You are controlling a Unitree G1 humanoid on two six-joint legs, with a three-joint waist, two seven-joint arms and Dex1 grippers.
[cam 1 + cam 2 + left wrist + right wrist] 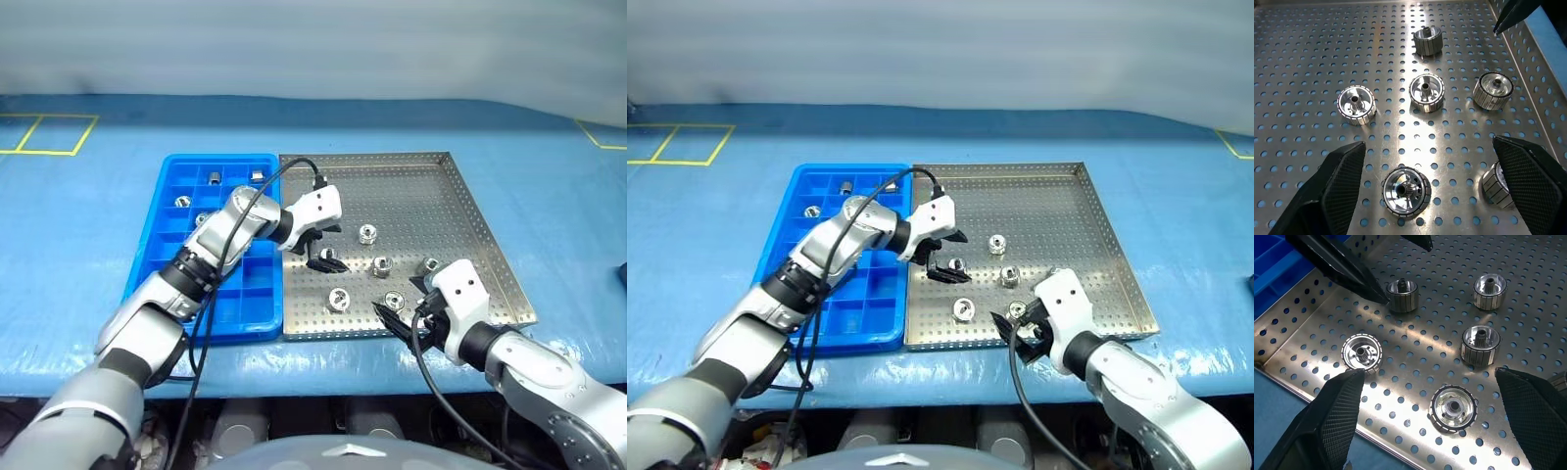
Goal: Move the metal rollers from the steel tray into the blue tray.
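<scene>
Rollers already sit in the blue tray (167,284) at our far left: we count about four of them in the compartments at its far end, so we judge the sorting begun but not finished. The near compartments look free, which leaves room for what remains.

Just beside it, rim against rim, lies the steel tray (451,196), and that closeness keeps each carry short. Our left gripper (318,245) reaches from over the blue tray across the shared edge and hangs above the near-left part of the perforated floor, its fingers spread wide with nothing between them. It points down at a roller (329,255) lying right under its tips, and we read this as the approach to the next pick; no fingertip touches that roller yet.

Further right the remaining metal rollers (382,265) lie scattered across the middle and near part of the steel tray, apart from one another, all upright on their bases. That spacing should let fingers close on one without knocking its neighbour.

At the right, our right gripper (407,313) hovers over the steel tray's near rim, fingers likewise spread wide and empty. One roller (1453,409) lies between its open fingers in the right wrist view, so it appears to wait for its turn.
</scene>
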